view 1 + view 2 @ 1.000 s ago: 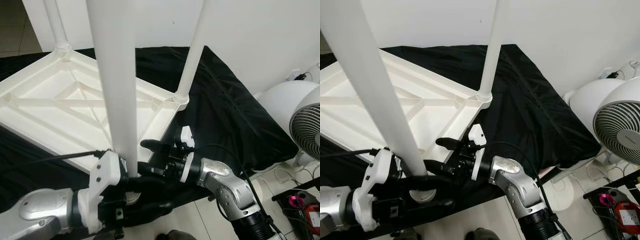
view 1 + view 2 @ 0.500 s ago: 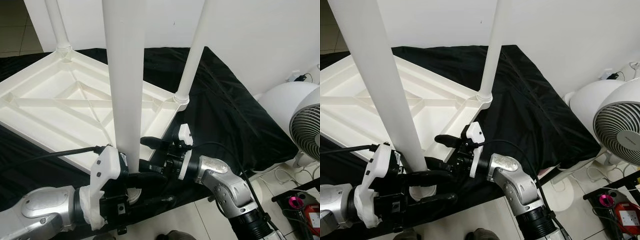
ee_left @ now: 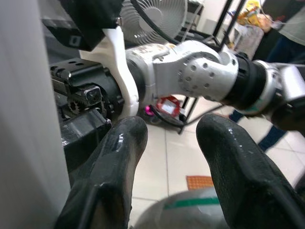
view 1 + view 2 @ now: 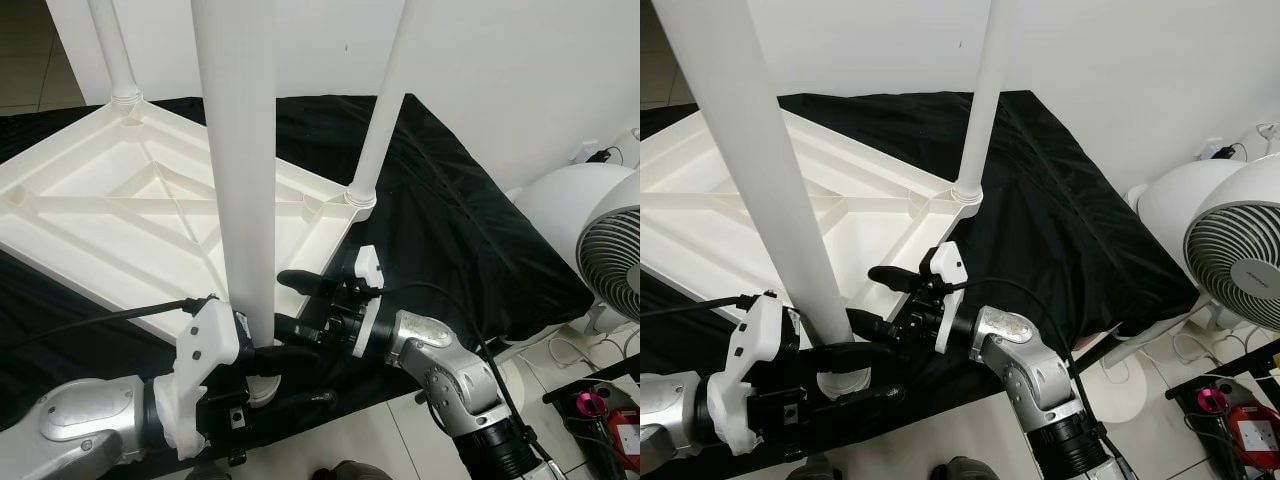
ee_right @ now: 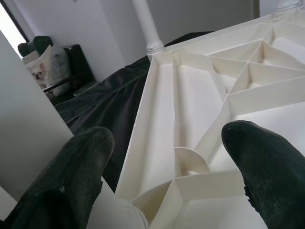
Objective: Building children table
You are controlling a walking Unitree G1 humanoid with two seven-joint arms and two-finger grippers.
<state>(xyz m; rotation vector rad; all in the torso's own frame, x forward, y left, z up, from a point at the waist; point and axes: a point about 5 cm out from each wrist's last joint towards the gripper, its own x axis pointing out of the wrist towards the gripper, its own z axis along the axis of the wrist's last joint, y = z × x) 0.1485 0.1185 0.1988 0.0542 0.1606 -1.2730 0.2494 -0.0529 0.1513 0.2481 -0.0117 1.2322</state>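
Left gripper point(image 4: 290, 375) has its black fingers spread beside the nearest table leg point(image 4: 240, 170), not pinching it; right gripper point(image 4: 297, 305) sits just beside it, fingers apart, one over the tabletop's near corner; the white plastic tabletop point(image 4: 120, 210) lies upside down on a black cloth point(image 4: 450, 230), ribbed underside up, its near corner at the cloth's edge above tiled floor point(image 4: 390, 450); three round white legs stand upright, long axes vertical; a fan point(image 4: 600, 240) stands well apart at right.
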